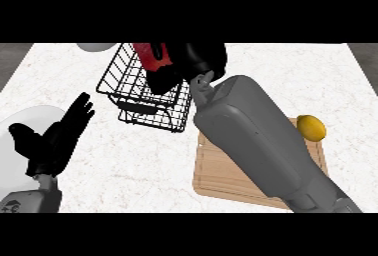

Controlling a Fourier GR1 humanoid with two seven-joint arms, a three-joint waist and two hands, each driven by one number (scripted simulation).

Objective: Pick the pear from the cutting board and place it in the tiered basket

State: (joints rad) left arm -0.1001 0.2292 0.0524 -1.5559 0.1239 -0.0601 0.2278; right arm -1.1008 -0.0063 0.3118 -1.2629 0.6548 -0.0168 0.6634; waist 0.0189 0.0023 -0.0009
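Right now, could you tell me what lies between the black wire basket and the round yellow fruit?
In the head view, the grey right forearm crosses that stretch, above the wooden cutting board.

One basket (pixel 148 95); one cutting board (pixel 221 175); one yellow fruit (pixel 311 127); two hands.

We look down on a white marbled counter (pixel 96 165) filling the view — dark grey floor (pixel 11 62) shows at ten and two o'clock, beyond its corners.

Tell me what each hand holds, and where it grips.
Right hand, over the basket: contents hidden, cannot tell. Left hand is open, holding nothing.
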